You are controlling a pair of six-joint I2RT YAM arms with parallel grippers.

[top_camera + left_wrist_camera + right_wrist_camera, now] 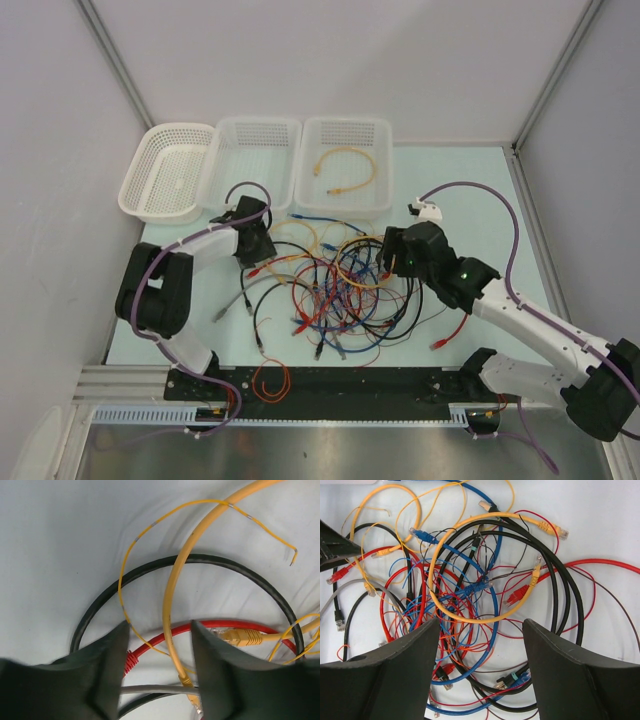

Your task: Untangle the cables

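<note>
The cables lie in one tangled heap of red, blue, black, yellow and orange on the pale table. My left gripper is at the heap's left edge. In the left wrist view it is open and low over the table. A yellow cable, a red cable and a grey cable run between its fingers. My right gripper is at the heap's right edge. In the right wrist view it is open and empty above the tangle, over a blue cable and a yellow loop.
Three white baskets stand at the back: left, middle and right. The right one holds a yellow cable. An orange-red loop lies on the black front strip. A red cable trails right of the heap.
</note>
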